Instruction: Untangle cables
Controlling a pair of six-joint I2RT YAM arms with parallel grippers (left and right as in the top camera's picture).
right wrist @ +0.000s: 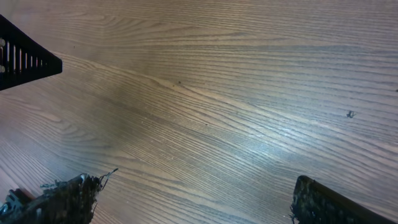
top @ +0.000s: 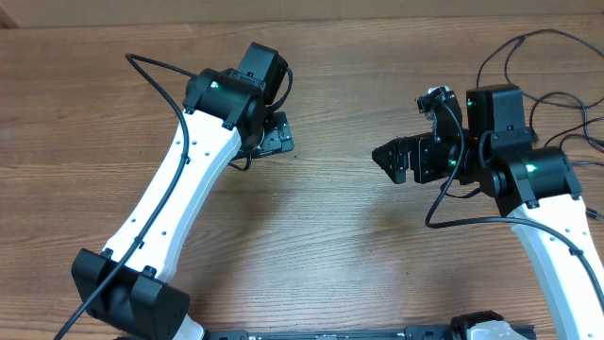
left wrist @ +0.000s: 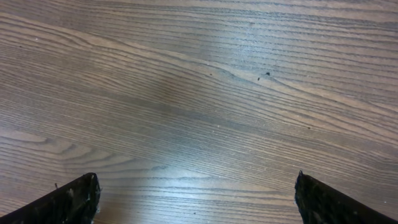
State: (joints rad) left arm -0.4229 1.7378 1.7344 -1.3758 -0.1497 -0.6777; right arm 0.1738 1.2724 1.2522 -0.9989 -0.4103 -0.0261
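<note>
No loose cables of the task show in any view. My left gripper [top: 274, 137] hangs over bare wood at the table's middle left, partly hidden under its own arm. In the left wrist view the left gripper [left wrist: 196, 200] is open wide, with only wood grain between the fingertips [left wrist: 74, 202]. My right gripper [top: 408, 129] faces it from the middle right. The right gripper [right wrist: 196, 200] is open too, and its frayed fingertips [right wrist: 68, 199] hold nothing.
Thin black cords [top: 514, 52] trail from the right arm toward the far right edge; they look like its own wiring. A black cord [top: 160, 80] runs along the left arm. The left gripper's finger [right wrist: 25, 56] shows in the right wrist view.
</note>
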